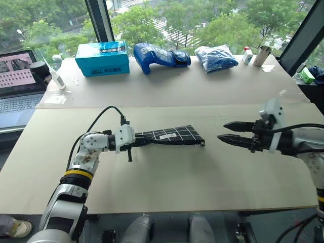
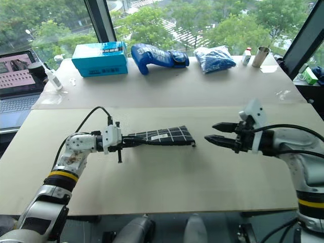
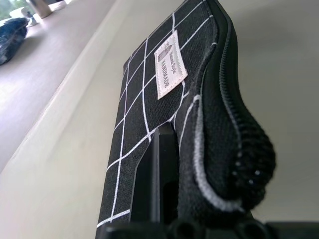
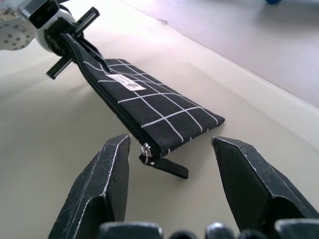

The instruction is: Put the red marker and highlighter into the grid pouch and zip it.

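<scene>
Grid pouch (image 1: 172, 135) zipped, contents hidden — left gripper (image 1: 132, 142) clamps it, right gripper (image 1: 227, 133) spread wide

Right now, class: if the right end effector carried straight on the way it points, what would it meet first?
Most likely the pouch: the right end effector, open, points at its near end, where the zip pull and strap lie, with bare table between. Its height is hard to judge, so it might pass just above.

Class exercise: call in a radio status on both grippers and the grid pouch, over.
Left gripper shut on grid pouch end, holding it tilted. Right gripper open, clear of zipper pull strap. Zipper looks closed. Nothing in the way.
</scene>
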Controlling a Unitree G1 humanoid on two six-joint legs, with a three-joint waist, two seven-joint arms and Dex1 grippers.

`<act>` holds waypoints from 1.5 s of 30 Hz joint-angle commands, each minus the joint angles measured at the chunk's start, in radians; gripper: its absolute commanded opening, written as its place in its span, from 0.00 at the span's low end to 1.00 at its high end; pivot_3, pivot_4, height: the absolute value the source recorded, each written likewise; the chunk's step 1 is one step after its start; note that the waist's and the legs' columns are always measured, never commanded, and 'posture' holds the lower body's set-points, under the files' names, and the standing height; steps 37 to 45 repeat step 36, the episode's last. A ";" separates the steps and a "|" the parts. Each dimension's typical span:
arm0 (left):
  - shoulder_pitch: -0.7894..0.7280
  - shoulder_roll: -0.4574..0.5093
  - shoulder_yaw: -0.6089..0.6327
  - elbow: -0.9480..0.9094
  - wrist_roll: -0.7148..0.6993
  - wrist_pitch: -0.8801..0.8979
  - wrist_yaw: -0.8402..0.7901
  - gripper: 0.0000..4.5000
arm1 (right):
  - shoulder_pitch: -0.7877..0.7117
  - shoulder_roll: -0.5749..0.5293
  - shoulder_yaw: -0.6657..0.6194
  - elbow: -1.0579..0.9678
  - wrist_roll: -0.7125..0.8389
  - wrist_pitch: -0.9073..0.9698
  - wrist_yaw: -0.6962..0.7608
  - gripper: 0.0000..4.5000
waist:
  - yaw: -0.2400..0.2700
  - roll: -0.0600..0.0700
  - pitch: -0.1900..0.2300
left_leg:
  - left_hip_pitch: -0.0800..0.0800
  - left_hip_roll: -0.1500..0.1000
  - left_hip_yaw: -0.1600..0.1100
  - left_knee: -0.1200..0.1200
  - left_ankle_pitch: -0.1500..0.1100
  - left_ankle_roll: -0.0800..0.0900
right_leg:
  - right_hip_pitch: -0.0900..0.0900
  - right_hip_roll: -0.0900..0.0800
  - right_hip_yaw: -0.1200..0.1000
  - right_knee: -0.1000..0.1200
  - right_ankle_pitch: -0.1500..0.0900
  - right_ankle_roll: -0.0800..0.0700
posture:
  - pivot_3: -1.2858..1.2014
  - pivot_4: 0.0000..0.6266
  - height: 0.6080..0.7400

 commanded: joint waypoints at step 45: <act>0.522 0.366 0.495 -0.580 -0.447 1.032 0.239 0.97 | 0.088 -0.045 -0.035 0.082 -0.058 -0.108 -0.080 0.66 | -0.014 0.002 0.002 | 0.008 0.003 -0.006 -0.001 -0.007 0.011 | 0.004 0.001 0.001 0.003 0.000 0.002 | 0.52 0.24 1.00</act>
